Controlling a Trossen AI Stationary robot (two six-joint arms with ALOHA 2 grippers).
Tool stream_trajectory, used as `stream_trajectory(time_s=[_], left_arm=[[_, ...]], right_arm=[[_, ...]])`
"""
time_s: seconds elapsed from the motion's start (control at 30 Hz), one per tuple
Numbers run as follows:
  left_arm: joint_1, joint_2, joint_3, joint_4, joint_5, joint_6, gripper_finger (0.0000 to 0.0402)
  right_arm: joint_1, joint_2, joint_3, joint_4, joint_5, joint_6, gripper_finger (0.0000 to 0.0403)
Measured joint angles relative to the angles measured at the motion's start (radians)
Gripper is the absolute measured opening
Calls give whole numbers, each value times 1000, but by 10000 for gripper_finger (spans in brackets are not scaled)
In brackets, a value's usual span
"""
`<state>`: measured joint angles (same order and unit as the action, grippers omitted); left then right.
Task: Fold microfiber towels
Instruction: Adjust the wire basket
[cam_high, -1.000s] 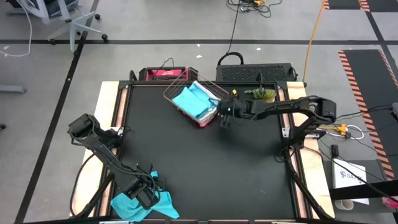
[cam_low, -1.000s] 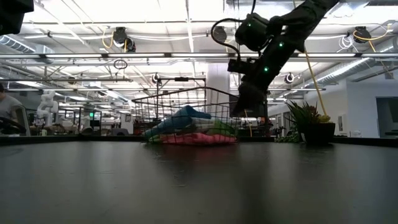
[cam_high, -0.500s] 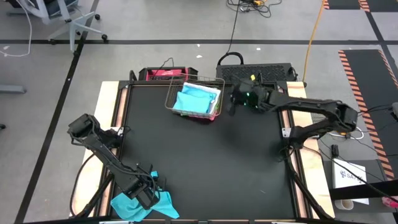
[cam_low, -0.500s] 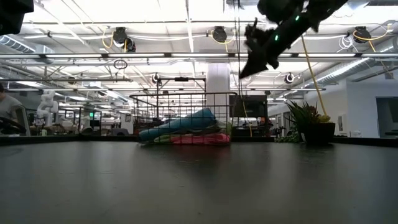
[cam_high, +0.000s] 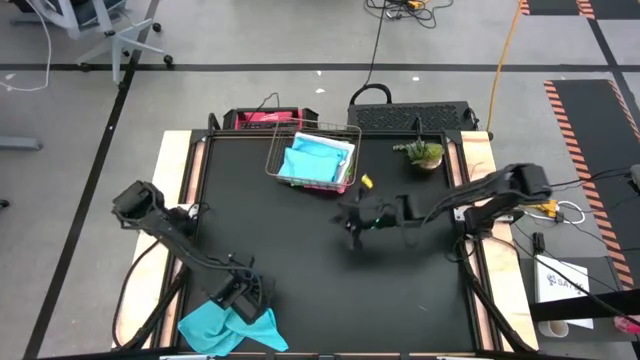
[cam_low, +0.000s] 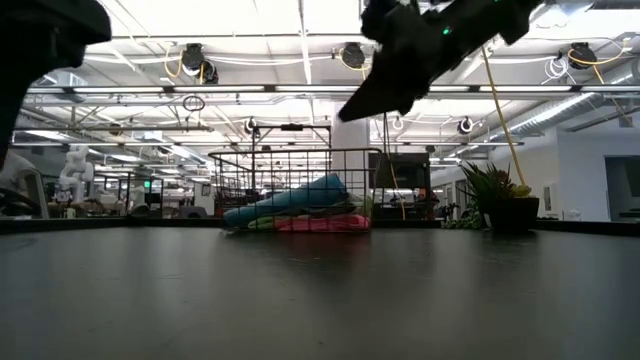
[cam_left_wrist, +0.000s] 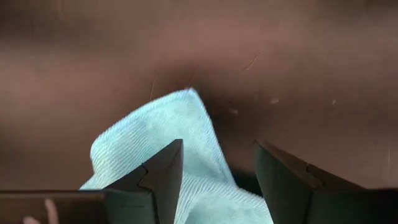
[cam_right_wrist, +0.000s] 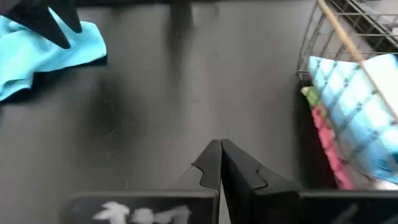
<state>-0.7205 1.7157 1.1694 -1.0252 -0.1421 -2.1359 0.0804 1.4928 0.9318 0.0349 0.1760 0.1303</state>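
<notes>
Down at the near left corner of the desk (cam_high: 300, 260), the left pincer (cam_high: 240, 297) stands open over a crumpled turquoise towel (cam_high: 225, 327), while the right pincer (cam_high: 352, 222), shut and empty, hangs mid-desk, near the wire basket (cam_high: 312, 157) of towels far back.
</notes>
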Motion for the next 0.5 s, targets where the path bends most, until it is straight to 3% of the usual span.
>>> stream_trajectory(time_s=[0.27,0.5], left_arm=[[31,0,0,7,0,39,195],[30,0,0,15,0,35,195]], right_arm=[[33,197,0,303,90,12,0],[-20,269,0,345,115,-27,0]])
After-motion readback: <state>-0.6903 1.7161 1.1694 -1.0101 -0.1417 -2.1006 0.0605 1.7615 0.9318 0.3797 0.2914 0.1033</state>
